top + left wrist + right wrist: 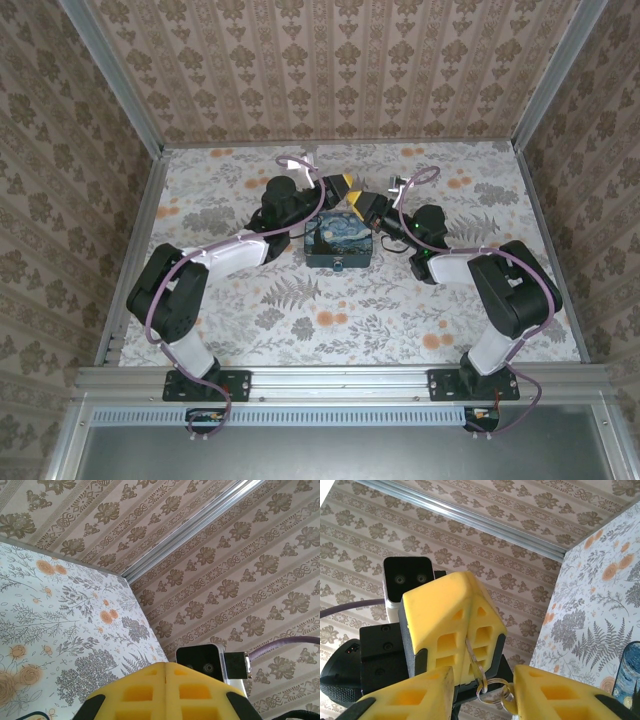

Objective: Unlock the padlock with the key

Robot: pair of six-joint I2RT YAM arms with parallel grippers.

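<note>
Right wrist view: the left fingers (440, 625) are clamped on the key (472, 660), its ring (492, 692) hanging between the spread right fingers (410, 697). This looks like a handover; next, the right must close squarely on the key. The padlock (340, 266) seems to lie below both, at the box's (340, 243) near edge.

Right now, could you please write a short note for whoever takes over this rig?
Left gripper shut on the key, ring dangling below, near the painted box.
Right gripper open, fingers either side of that ring, not gripping.
Padlock seems to be the small dark thing at the box's near edge; state unreadable.
Done: key lifted. Left: bring key to padlock, insert, turn.
</note>
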